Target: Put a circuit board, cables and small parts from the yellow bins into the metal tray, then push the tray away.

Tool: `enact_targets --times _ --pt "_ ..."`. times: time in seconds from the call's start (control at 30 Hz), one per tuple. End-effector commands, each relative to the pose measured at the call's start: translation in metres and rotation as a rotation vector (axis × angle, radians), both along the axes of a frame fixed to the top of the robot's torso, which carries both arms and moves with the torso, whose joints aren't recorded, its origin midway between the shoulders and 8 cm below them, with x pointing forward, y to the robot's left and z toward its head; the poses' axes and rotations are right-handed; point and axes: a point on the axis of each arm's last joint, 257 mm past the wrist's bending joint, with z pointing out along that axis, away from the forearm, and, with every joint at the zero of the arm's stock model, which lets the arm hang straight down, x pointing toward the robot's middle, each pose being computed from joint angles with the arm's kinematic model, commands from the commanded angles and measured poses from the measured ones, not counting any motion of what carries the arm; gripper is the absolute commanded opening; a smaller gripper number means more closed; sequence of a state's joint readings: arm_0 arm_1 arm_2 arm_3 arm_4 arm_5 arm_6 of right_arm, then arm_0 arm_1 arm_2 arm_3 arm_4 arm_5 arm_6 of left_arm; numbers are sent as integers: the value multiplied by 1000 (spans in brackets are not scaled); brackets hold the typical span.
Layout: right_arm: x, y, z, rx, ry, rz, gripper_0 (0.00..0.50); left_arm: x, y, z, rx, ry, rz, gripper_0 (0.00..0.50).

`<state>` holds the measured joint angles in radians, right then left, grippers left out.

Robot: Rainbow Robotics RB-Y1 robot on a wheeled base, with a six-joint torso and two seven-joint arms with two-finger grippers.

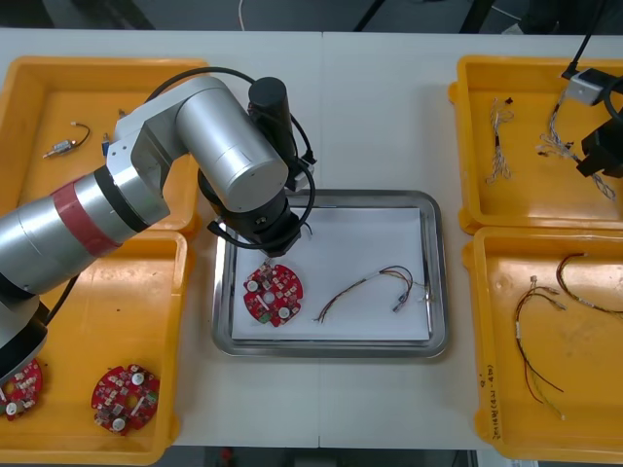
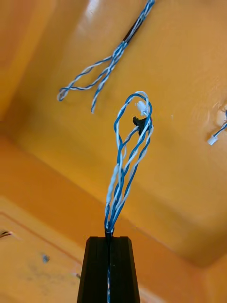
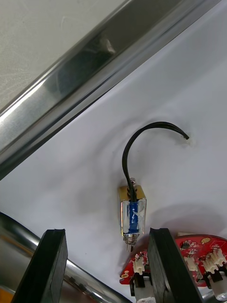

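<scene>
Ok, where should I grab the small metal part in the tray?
Take the small metal part by its boxy body, from straight above, pinching its flat sides. It lies flat in the tray; its black wire would flex. The open left gripper straddles it.

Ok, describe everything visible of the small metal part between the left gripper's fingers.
The small metal part is a short block: a brass-coloured frame around a blue core, with a metal pin at one end and a black wire arching from the other. It lies on the white lining of the metal tray, between the open fingers of the left gripper, touching neither. Its pin end lies close to the red circuit board.
</scene>
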<state>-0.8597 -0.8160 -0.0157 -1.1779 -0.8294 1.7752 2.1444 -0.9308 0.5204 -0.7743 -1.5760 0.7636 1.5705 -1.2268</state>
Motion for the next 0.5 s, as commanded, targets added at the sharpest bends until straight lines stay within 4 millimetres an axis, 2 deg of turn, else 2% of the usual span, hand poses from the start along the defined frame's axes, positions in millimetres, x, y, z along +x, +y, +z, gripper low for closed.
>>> enact_targets --times 0.03,0.2,0.33,0.5 --pt "-2 -3 60 -45 -85 -42 0 8 -23 20 -60 -45 73 500" --pt "-13 10 74 -51 -84 -54 0 10 -23 23 -62 -49 78 500" --pt "-10 16 90 -44 -135 -67 0 11 -22 27 -78 -48 91 500" --pt "-9 20 115 -29 -208 -63 0 14 -18 44 -98 -48 109 500"
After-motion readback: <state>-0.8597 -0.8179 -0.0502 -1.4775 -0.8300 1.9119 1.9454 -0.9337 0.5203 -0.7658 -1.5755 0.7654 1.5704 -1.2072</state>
